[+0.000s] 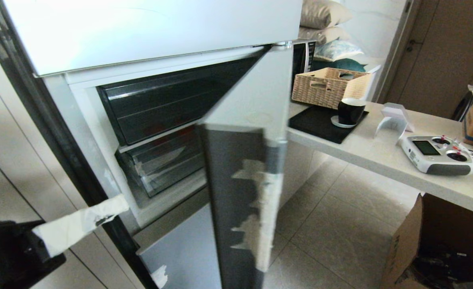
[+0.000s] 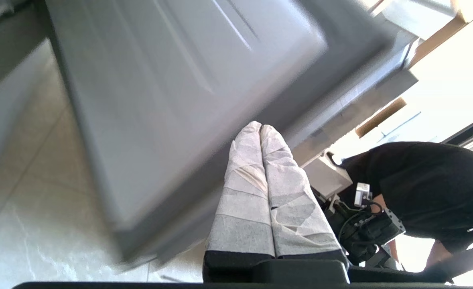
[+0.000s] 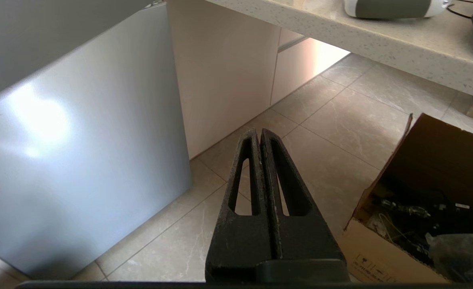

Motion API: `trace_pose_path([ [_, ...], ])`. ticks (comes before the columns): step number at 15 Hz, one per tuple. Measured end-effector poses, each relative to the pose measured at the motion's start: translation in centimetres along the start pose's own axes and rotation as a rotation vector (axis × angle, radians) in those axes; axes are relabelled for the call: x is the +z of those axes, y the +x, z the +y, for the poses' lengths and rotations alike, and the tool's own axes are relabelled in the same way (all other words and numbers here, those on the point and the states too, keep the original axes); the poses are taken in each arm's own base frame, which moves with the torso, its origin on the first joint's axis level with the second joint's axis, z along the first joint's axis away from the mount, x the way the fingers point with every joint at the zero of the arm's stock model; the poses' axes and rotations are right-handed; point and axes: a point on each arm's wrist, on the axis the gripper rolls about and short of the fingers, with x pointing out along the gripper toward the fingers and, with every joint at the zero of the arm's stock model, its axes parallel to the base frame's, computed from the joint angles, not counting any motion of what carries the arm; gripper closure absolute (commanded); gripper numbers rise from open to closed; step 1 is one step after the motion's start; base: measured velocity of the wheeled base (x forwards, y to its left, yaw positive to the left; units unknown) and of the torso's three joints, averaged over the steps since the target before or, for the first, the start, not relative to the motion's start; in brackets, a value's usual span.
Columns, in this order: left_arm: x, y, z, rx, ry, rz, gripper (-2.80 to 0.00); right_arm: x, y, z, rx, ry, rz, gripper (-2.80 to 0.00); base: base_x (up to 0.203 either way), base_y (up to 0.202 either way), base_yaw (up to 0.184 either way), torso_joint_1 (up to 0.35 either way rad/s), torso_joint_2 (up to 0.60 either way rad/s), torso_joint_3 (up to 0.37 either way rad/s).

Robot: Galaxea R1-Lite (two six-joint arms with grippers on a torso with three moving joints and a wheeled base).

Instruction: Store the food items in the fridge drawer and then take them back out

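Note:
The fridge drawer (image 1: pixel 162 164), clear plastic with white tape scraps on its front corner, sits pushed in below a darker drawer (image 1: pixel 156 106). The food items are hidden. My left gripper (image 1: pixel 124 202) is low at the fridge's left edge, its tape-wrapped fingers (image 1: pixel 80 222) pointing toward the drawers. In the left wrist view the left gripper (image 2: pixel 260 127) is shut on nothing, close under a grey fridge panel (image 2: pixel 172 92). My right gripper (image 3: pixel 259 131) hangs shut and empty over the tiled floor beside the lower fridge door (image 3: pixel 80 160). It is outside the head view.
The open fridge door (image 1: pixel 242 188), tape along its edge, stands in front of the drawers' right side. A counter (image 1: pixel 380 154) on the right carries a wicker basket (image 1: pixel 328 85), a black mug (image 1: pixel 350 110) and a remote controller (image 1: pixel 439 154). A cardboard box (image 1: pixel 433 241) stands on the floor. A person in black (image 2: pixel 429 184) is nearby.

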Motion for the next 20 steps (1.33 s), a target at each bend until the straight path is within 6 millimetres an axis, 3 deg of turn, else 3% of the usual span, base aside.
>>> trace_pose_path([
  [4, 0.4, -1.7, -0.9, 0.034, 0.109, -0.075, 0.0, 0.0, 0.0, 0.0, 0.0, 0.0, 0.0, 0.0, 0.0, 0.0, 0.0, 0.0, 0.0, 0.0],
  [9, 0.0, -4.5, -0.3, 0.479, 0.586, -0.144, 0.0, 0.0, 0.0, 0.0, 0.0, 0.0, 0.0, 0.0, 0.0, 0.0, 0.0, 0.0, 0.0, 0.0],
  [12, 0.1, -6.6, 0.5, 0.741, 0.655, -0.244, 0.0, 0.0, 0.0, 0.0, 0.0, 0.0, 0.0, 0.0, 0.0, 0.0, 0.0, 0.0, 0.0, 0.0],
  [14, -2.0, -8.3, 1.9, 0.895, 0.645, -0.242, 0.0, 0.0, 0.0, 0.0, 0.0, 0.0, 0.0, 0.0, 0.0, 0.0, 0.0, 0.0, 0.0, 0.0],
  [16, -5.6, -9.8, 3.5, 0.93, 0.608, -0.145, 0.0, 0.0, 0.0, 0.0, 0.0, 0.0, 0.0, 0.0, 0.0, 0.0, 0.0, 0.0, 0.0, 0.0],
  [20, -10.4, -12.6, 3.5, 0.893, 0.614, -0.017, 0.0, 0.0, 0.0, 0.0, 0.0, 0.001, 0.0, 0.0, 0.0, 0.0, 0.0, 0.0, 0.0, 0.0],
])
